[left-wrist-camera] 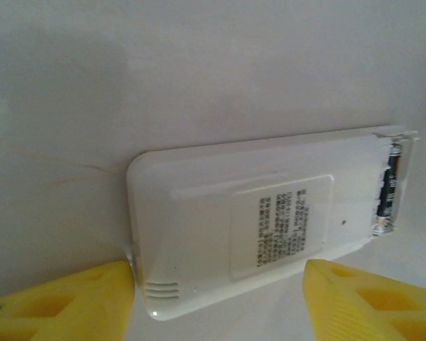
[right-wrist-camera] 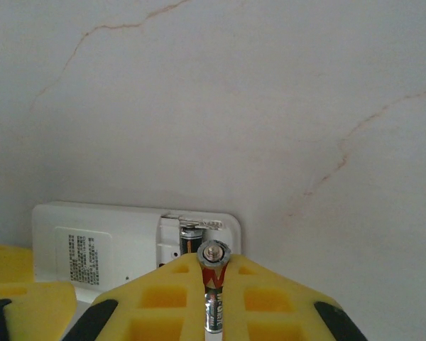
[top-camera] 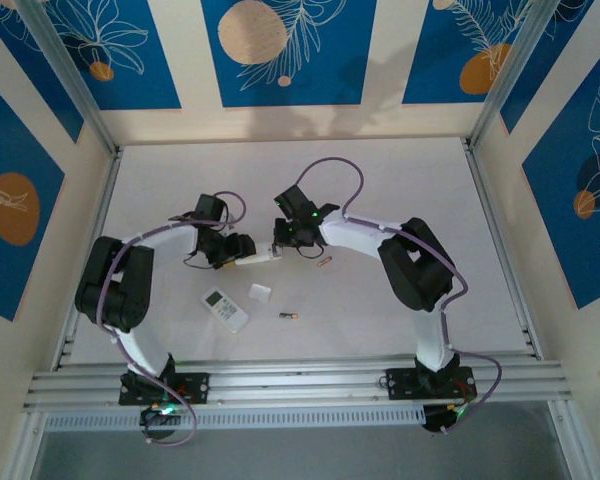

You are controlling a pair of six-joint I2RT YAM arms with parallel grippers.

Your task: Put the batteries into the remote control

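Observation:
A white remote control (left-wrist-camera: 255,220) lies back-up on the table, its battery compartment open at the right end. One battery (left-wrist-camera: 389,192) sits in that compartment. My left gripper (left-wrist-camera: 219,284) is part open around the remote's near end, with a yellow finger on each side. My right gripper (right-wrist-camera: 214,259) is shut on a dark and orange battery (right-wrist-camera: 214,270), its metal tip pointing at the open compartment (right-wrist-camera: 195,238) just ahead. In the top view both grippers meet over the remote (top-camera: 258,258) at mid-table. Two loose batteries lie on the table, one (top-camera: 324,262) right of the grippers and another (top-camera: 289,316) nearer the front.
A second white remote (top-camera: 225,310) lies face-up in front of the left arm. A small white battery cover (top-camera: 260,292) rests beside it. Raised walls (top-camera: 290,125) ring the white table.

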